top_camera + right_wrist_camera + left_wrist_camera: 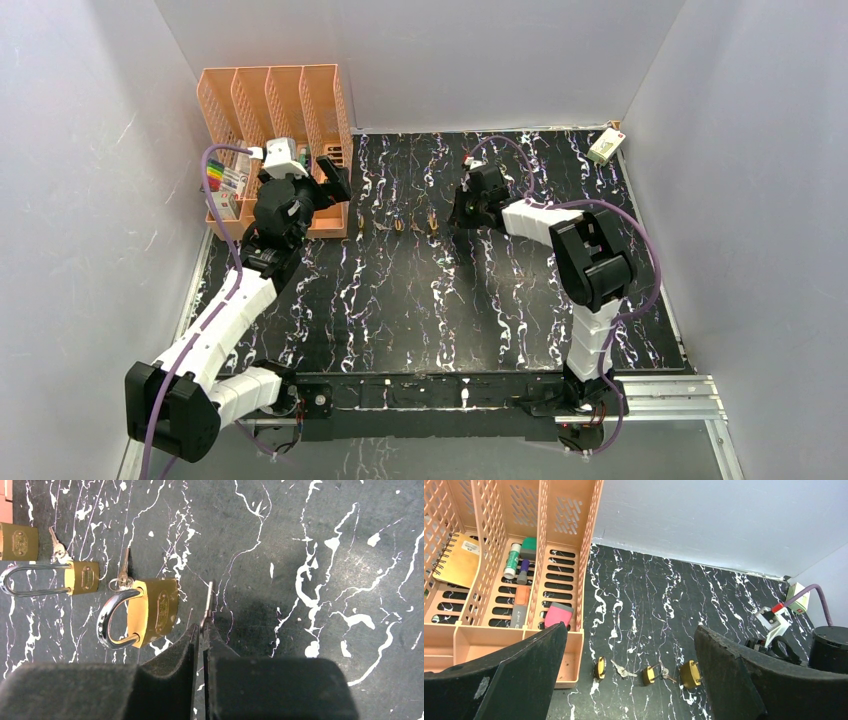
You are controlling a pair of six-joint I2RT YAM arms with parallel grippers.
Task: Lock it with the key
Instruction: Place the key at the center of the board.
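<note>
On the black white-veined marble-pattern worktop (450, 310), a peach perforated plastic file organiser (275, 100) stands at the far left corner and a small white plastic box (606, 146) sits at the far right corner. Just right of the organiser's near end, the left brass padlock (599, 667), middle brass padlock (649, 675) and right brass padlock (690, 674) lie in a row, with small silver loose keys (623, 670) in the gaps between them. Just beyond the right brass padlock, on the side away from the row, a thin silver metal key (208, 600) sits between the fingertips of the right claw (202, 630).

light: bright, even, overhead | shadow: soft patch on table (250, 620) just ahead of right gripper (203, 628) | glare: padlock (152, 611) shackle left of it | focus: key (208, 597) sharp, fingers (170, 680) soft
</note>
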